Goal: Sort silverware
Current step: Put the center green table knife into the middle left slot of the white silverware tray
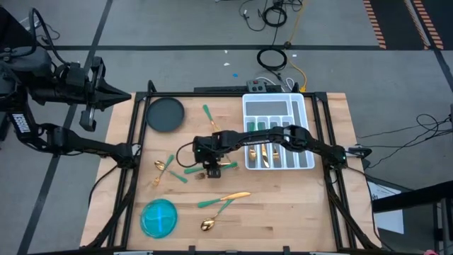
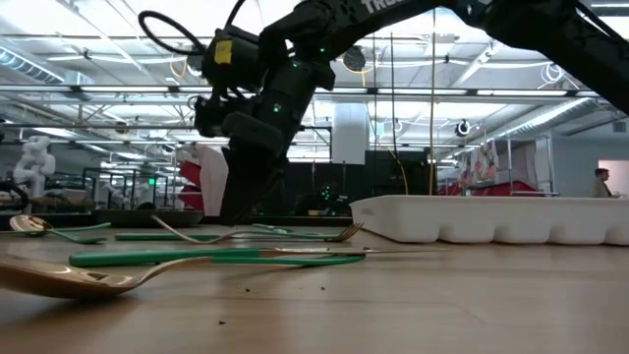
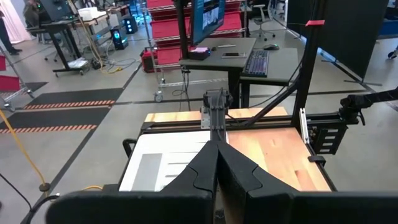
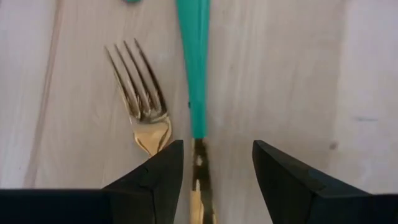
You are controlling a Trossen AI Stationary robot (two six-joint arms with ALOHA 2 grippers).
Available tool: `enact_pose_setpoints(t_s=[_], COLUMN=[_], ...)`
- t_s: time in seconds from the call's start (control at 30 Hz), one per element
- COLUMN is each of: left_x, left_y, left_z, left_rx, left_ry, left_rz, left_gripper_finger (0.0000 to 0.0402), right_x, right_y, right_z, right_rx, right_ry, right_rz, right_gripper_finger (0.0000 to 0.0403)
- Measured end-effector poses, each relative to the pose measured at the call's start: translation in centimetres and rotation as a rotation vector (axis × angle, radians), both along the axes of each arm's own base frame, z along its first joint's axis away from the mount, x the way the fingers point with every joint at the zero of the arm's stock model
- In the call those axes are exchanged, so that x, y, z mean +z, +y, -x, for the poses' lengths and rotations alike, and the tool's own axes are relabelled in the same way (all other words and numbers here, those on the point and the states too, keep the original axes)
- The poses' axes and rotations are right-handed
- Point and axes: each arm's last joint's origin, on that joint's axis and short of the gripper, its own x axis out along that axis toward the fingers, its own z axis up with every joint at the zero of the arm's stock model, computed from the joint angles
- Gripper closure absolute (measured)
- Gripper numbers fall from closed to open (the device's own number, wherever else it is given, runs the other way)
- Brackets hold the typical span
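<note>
In the right wrist view, the gold fork (image 4: 140, 106) is covered at its neck by a finger (image 4: 152, 180) of the right tool (image 4: 214, 177), and its handle cannot be seen. The teal-handled piece (image 4: 194, 68) beside it is cut off by the picture's edge, and its gold end is lost between the fingers, so its kind cannot be told. In the high view, the pieces lying in the white tray (image 1: 306, 117) are partly hidden under the right arm but can still be identified. The near spoon (image 2: 69, 278) in the low view is blurred.

White tray (image 1: 303, 108), dark plate (image 1: 165, 115), blue bowl (image 1: 158, 217) on table (image 1: 283, 205).
</note>
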Motion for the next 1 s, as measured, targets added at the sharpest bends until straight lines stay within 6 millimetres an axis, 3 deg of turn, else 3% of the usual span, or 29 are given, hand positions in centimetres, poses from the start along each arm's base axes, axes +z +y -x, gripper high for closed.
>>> enact_pose_setpoints(t_s=[0.43,0.57,0.8,1.0], left_x=[0.0,0.0,0.0,-0.1], left_y=[0.0,0.0,0.0,0.0], left_z=[0.0,0.0,0.0,0.0], left_rx=[-0.001,-0.001,-0.001,-0.001], left_ry=[0.0,0.0,0.002,0.015], left_rz=[-0.003,-0.004,-0.004,0.0], left_gripper_finger=[0.0388,0.0388,0.0388,0.0388], right_x=[-2.8,-3.6,-4.7,-4.6], right_y=[0.8,1.1,2.4,2.7], right_z=[1.2,1.6,2.3,2.3], right_rx=[-0.051,-0.044,0.002,-0.003], right_ry=[0.063,0.087,0.109,0.109], right_rz=[0.063,0.09,0.129,0.146], right_gripper_finger=[0.0227,0.0266,0.0382,0.0399])
